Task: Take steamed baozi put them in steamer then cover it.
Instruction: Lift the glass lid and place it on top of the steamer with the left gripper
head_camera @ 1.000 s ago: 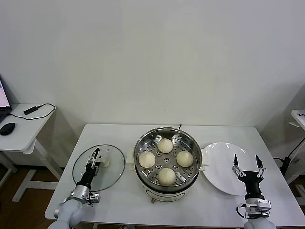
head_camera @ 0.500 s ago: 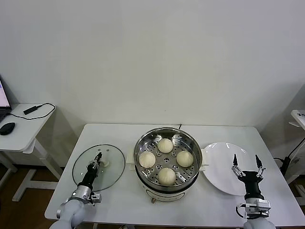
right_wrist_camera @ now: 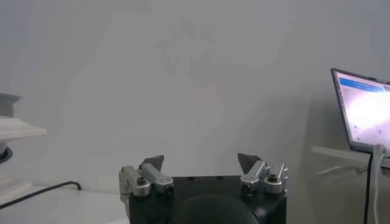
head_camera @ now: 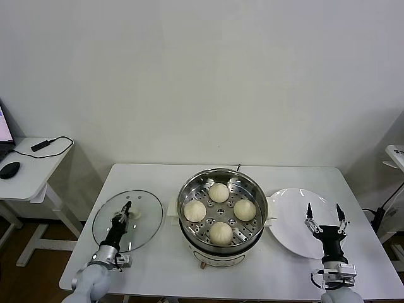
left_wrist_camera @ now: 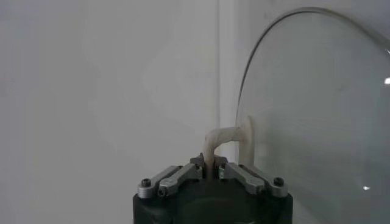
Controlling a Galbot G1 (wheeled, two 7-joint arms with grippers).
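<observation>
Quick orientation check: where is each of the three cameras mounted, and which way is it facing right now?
Head view: on the head, looking down at the steamer with four baozi, both arms showing.
Left wrist view: behind the left claw, facing the wall; it is shut on the glass lid.
Right wrist view: behind the open right claw, facing a wall and laptop.
Shared: the lid in head and left wrist views.

White table (head_camera: 158, 262) carries steamer (head_camera: 221, 237) and white plate (head_camera: 297, 221)

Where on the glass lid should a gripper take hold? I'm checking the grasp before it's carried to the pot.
By the white handle arching off the centre of the cover, approached from the table's near edge; the left gripper is already shut on it. Glass and rim offer nothing to pinch.
</observation>
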